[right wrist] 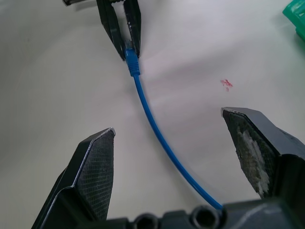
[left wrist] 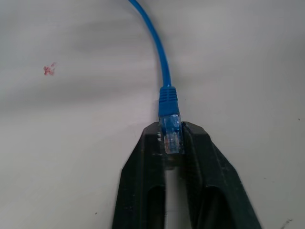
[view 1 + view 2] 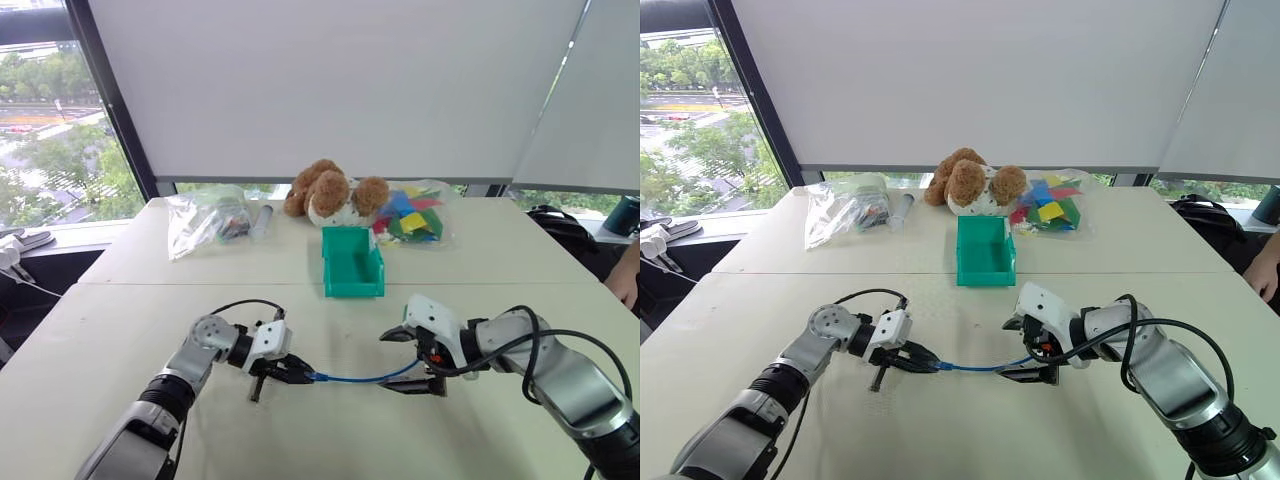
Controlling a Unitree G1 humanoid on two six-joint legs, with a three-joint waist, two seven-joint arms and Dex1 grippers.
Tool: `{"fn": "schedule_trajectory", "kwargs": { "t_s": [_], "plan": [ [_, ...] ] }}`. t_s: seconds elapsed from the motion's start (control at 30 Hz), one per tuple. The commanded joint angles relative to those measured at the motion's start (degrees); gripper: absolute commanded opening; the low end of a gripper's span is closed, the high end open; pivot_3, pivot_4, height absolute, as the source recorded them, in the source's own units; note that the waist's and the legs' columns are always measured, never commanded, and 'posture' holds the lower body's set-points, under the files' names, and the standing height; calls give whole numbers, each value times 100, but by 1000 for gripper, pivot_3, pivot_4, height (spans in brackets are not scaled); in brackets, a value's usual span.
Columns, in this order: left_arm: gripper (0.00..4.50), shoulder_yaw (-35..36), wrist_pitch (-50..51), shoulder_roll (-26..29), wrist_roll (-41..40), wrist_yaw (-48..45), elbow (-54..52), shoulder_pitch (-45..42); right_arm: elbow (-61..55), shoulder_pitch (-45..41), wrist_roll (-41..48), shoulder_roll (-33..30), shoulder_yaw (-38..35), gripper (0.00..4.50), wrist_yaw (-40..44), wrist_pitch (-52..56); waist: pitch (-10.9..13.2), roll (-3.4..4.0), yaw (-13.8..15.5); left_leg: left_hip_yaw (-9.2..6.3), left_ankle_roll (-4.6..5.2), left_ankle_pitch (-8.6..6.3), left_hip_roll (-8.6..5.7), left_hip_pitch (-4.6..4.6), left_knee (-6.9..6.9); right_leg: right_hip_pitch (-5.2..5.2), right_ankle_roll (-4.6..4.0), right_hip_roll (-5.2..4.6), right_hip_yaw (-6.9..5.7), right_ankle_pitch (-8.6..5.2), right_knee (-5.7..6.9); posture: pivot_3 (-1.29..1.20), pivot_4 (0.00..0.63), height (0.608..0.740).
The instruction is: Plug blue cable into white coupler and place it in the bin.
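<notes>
Left tool (image 3: 290, 372) pinches blue cable (image 3: 362, 379) by its plug on the surface, right tool (image 1: 176, 138) wide astride it; light, floppy, so grip the rigid plugs.

My left claw (image 3: 290, 372) is clamped shut, pointing right; my right claw (image 3: 412, 360) faces it, fingers spread wide.
</notes>
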Motion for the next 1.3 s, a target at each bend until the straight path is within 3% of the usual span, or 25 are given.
{"fn": "schedule_trajectory", "kwargs": {
  "t_s": [0.03, 0.2, 0.4, 0.8, 1.23, 1.3],
  "plan": [
    [26, 166, 147, 61, 71, 224, -207, 72, -568, 209, 597, 77, -606, 3923, -172, 423, 0, 0, -7, -1, 0, 0, 0, -1, 0, -1, 1, 0, 0, 0, 0, 0, 150, 740],
    [26, 724, 1186, 9, -590, 718, -1580, 156, -1299, 922, 2523, 1108, -1934, 3923, -845, 1849, 2, -4, -16, -18, 1, -1, 5, -31, 0, -23, 18, 2, -9, 10, 1, 0, 150, 740],
    [26, 1140, 2108, -95, -1006, 1400, -2822, 237, -1331, 1236, 3565, 2126, -2545, 3923, -2144, 2656, 1, -1, -22, -20, 1, -1, 4, -38, 0, -31, 22, 1, -10, 13, 4, 0, 150, 740],
    [26, 1147, 2193, -122, -912, 1798, -3153, 362, 310, -3, 4880, 5052, -3565, 3923, -5708, 3091, 0, 3, -58, -15, 2, 0, 6, -39, -8, -43, 23, 12, -8, 14, 13, 0, 150, 740],
    [26, 1060, 2108, -127, -765, 1920, -3202, 518, 717, -243, 5841, 5098, -3158, 3923, -6818, 2724, 0, 4, -169, -15, 2, 0, 4, -47, -13, -54, 26, 14, -5, 15, 14, 0, 150, 740],
    [0, 1055, 2104, -135, -756, 1934, -3205, 521, 750, -238, 5908, 5046, -3046, 3383, -6856, 2674, 0, 4, -173, -15, 2, 0, 4, -47, -17, -57, 27, 14, -5, 15, 14, 0, 150, 740]
  ]
}}
